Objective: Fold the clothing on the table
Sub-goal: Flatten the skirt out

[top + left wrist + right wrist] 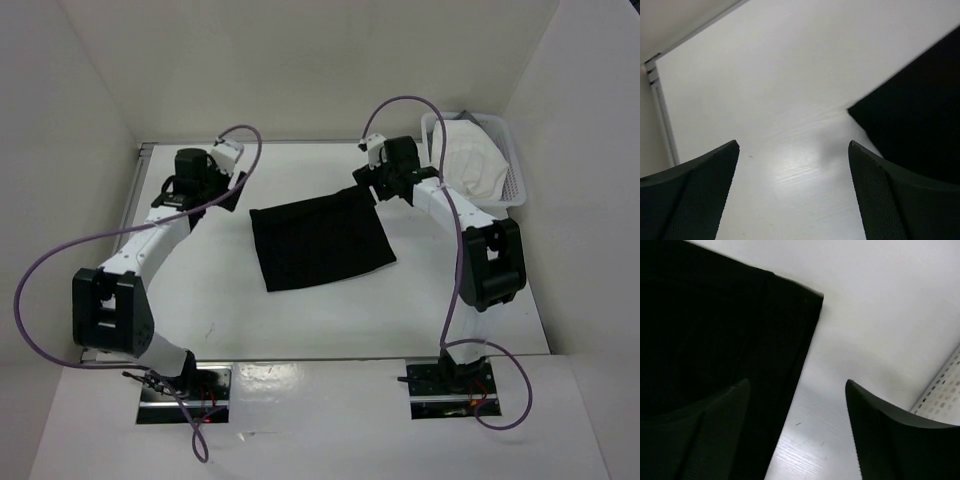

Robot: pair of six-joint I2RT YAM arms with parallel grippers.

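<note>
White table (330,320), black clothing (318,240) flat at its middle, mesh basket (515,185) holding white cloth (470,160) far right, left gripper (794,147) jaws apart beside garment's far-left corner, right gripper (797,382) jaws apart over far-right corner, gripping nothing.

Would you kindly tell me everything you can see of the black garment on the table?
The clothing is a plain matte black garment of soft-looking fabric, lying flat as a slightly skewed rectangle on the middle of the white table. A hem-like band runs along one edge. Nothing rests on it; the left gripper and right gripper hover near its far corners, jaws open.
</note>
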